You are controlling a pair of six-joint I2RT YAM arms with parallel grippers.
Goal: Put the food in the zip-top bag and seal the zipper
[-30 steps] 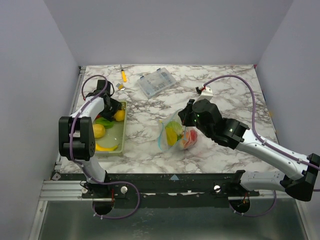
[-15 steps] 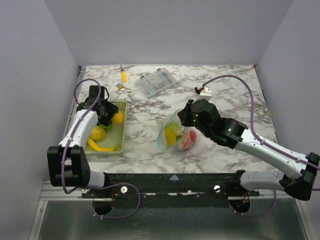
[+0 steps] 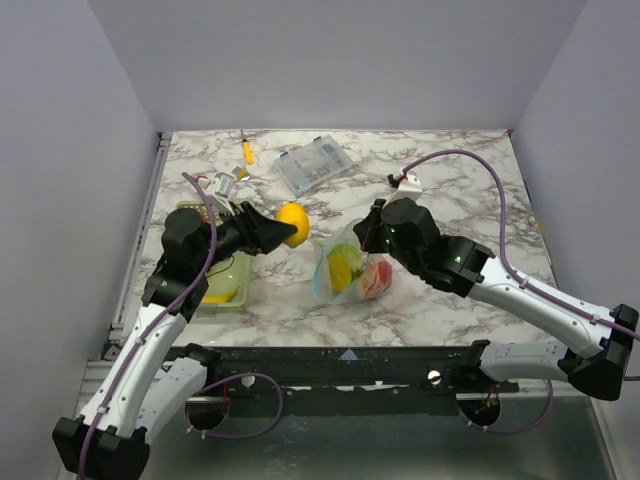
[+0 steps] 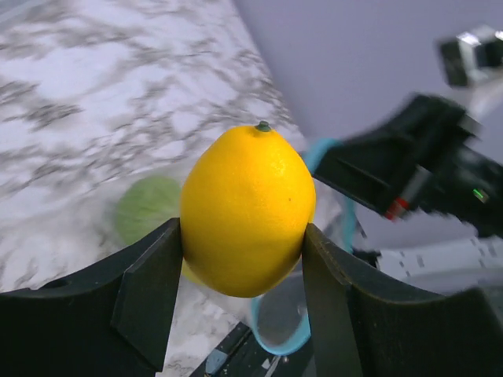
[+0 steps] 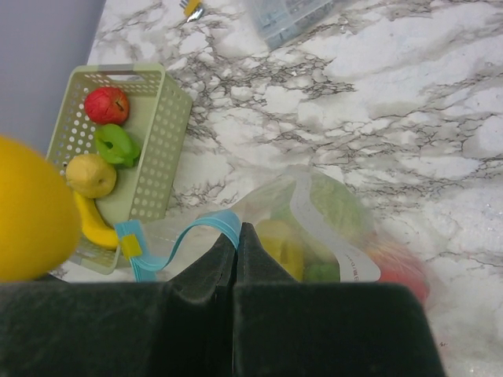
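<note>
My left gripper (image 3: 285,228) is shut on a yellow-orange lemon (image 3: 292,223), held in the air between the green basket (image 3: 243,283) and the zip-top bag (image 3: 352,265). The left wrist view shows the lemon (image 4: 244,212) squeezed between both black fingers (image 4: 149,283), with the bag's blue rim below. My right gripper (image 5: 237,232) is shut on the light blue zipper (image 5: 206,222), holding the bag's mouth up. Yellow, green and red food lies inside the bag (image 5: 330,228). A red apple (image 5: 107,104), a green piece (image 5: 118,144), a yellow fruit (image 5: 91,174) and a banana (image 5: 94,228) lie in the basket (image 5: 161,133).
A rigid clear compartment box (image 3: 313,167) and an orange-handled tool (image 3: 247,151) lie at the back of the marble table. A small white part (image 3: 408,181) is fixed on my right gripper's wrist. Grey walls stand on the left, right and back.
My left arm has lifted the lemon out of the basket and swung it right, toward the bag. My right gripper and the bag have stayed put.
</note>
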